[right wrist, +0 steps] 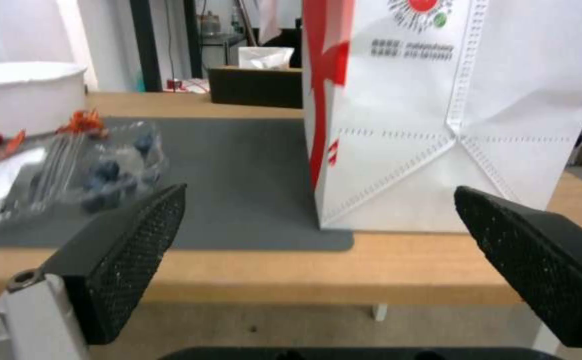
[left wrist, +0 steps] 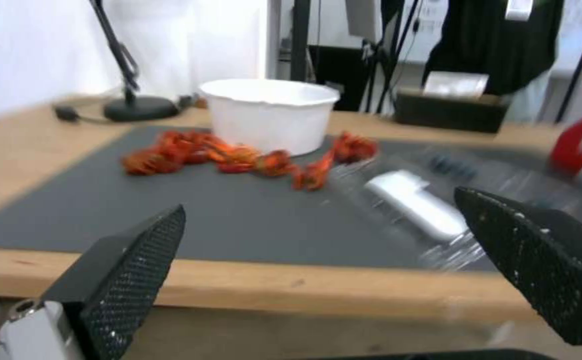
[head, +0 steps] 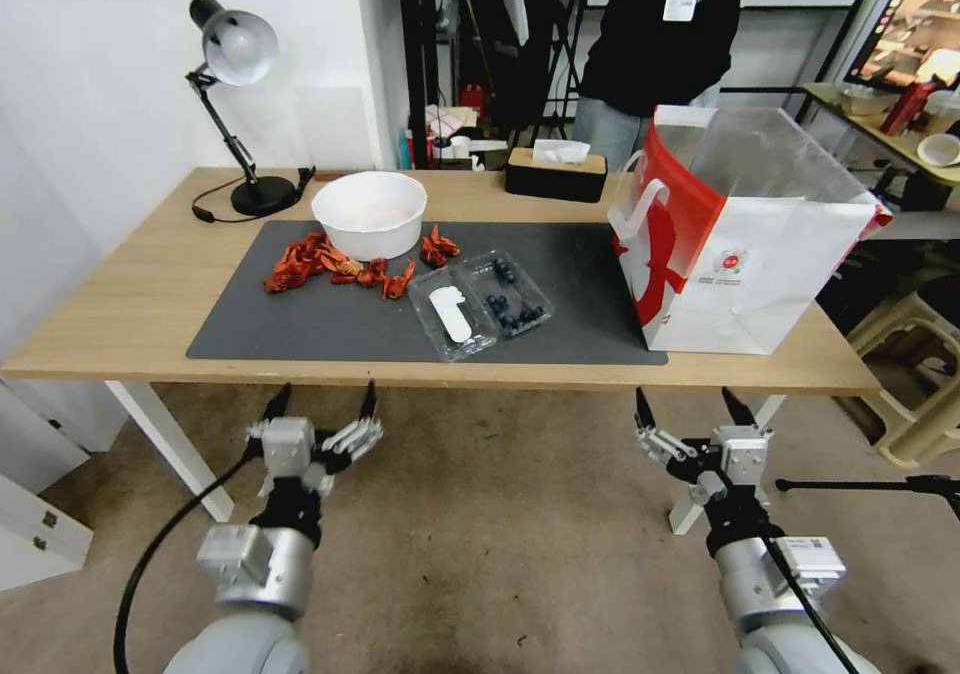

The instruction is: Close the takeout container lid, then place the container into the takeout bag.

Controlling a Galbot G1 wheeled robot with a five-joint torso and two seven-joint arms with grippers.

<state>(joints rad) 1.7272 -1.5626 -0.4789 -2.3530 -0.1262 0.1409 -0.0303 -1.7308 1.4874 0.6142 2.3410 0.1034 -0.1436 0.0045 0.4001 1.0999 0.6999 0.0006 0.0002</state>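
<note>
Nothing done yet. Takeout container (head: 481, 306) lying open flat on grey mat (head: 300, 324), lid (head: 452, 317) with white label beside berry half, unclosed. One takeout bag (head: 745, 234) standing right of it, mouth open. Left gripper (head: 321, 402) and right gripper (head: 694, 408) both in front of table edge, spread wide, holding nothing. Also one white bowl (head: 369, 212), one desk lamp (head: 236, 49), one tissue box (head: 556, 171), several crayfish shells (head: 320, 264).

the bag (head: 775, 254) is white with a red side panel and a small red logo. the container (head: 482, 304) is clear, with dark blue berries (head: 512, 306) and a white label (head: 451, 312). the bowl (head: 369, 212) is white, the mat (head: 330, 309) dark grey, the table (head: 120, 304) light wood. the finger pads (left wrist: 131, 280) are black and cross-hatched.
</note>
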